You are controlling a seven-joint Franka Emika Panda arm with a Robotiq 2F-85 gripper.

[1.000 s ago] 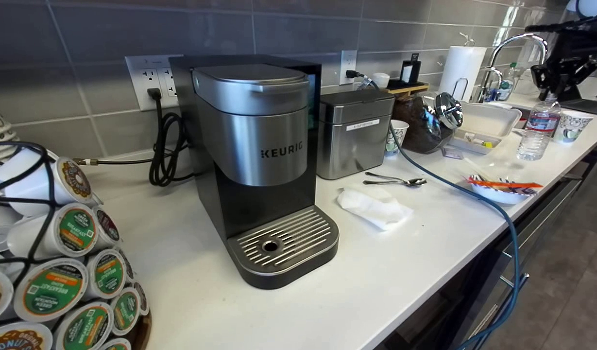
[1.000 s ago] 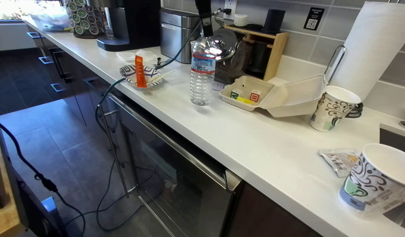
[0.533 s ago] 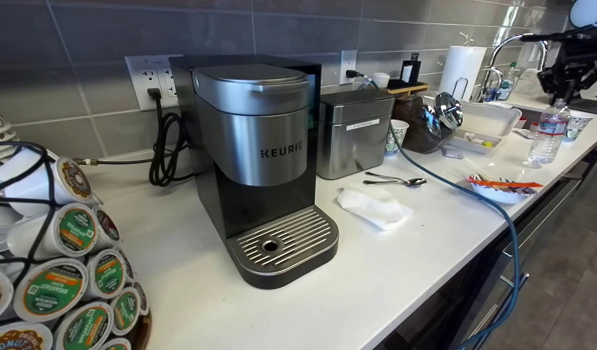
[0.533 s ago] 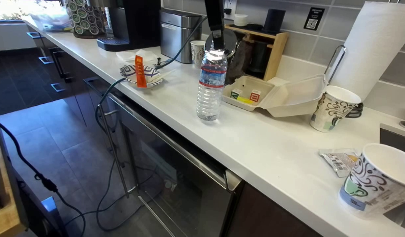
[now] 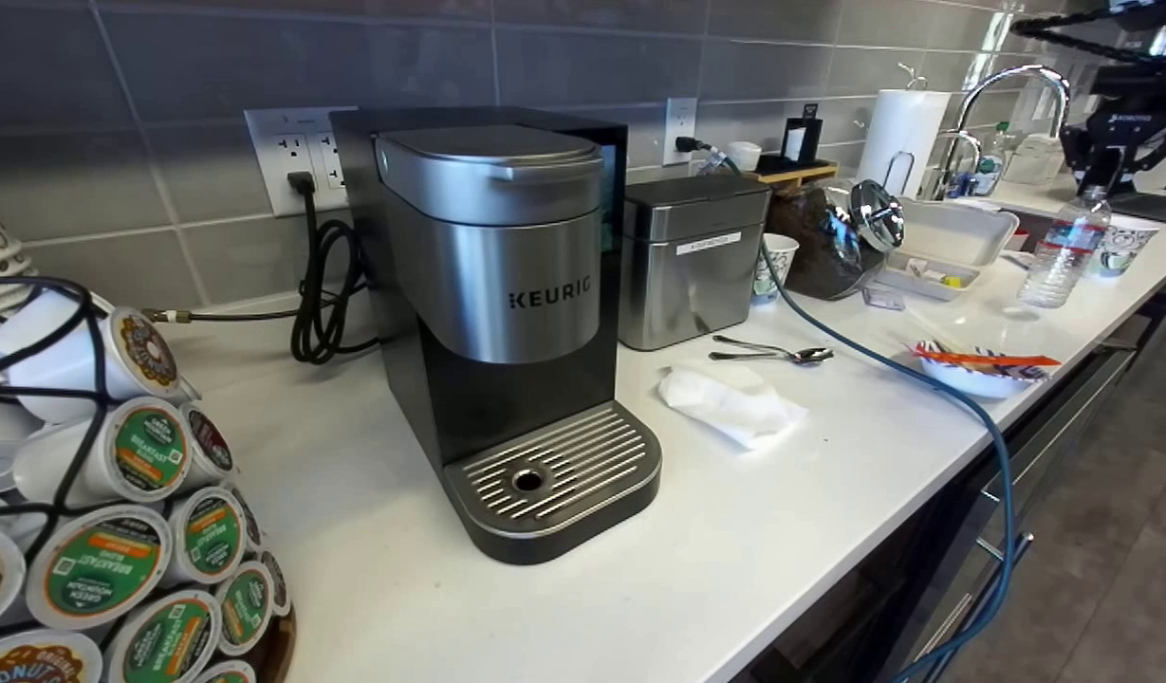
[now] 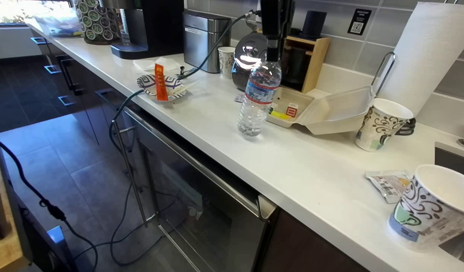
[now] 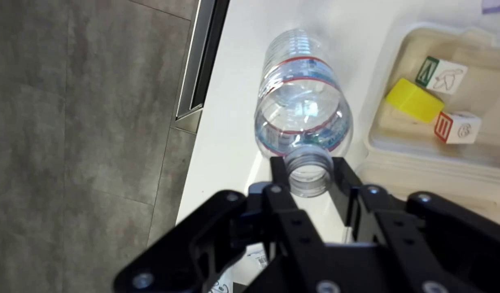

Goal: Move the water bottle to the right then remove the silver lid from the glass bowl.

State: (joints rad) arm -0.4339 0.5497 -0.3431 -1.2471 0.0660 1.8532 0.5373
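The water bottle is clear plastic with a red and blue label band. It leans, its neck to the right of its base in an exterior view. My gripper has its fingers on both sides of the bottle's neck; in the wrist view the fingertips press on the open, capless neck of the bottle. I cannot tell whether the base touches the counter. The silver lid sits on the tilted glass bowl, which has dark contents. The lid shows partly behind the bottle; the bowl is mostly hidden there.
An open takeout box with small blocks stands beside the bottle. Paper cups, a paper towel roll, a wooden shelf and a patterned paper bowl are around. A blue cable crosses the counter.
My gripper has carried the bottle to the right and towards the counter's front in an exterior view. The bottle has gone from nearly upright to leaning. The lid and bowl have not moved.
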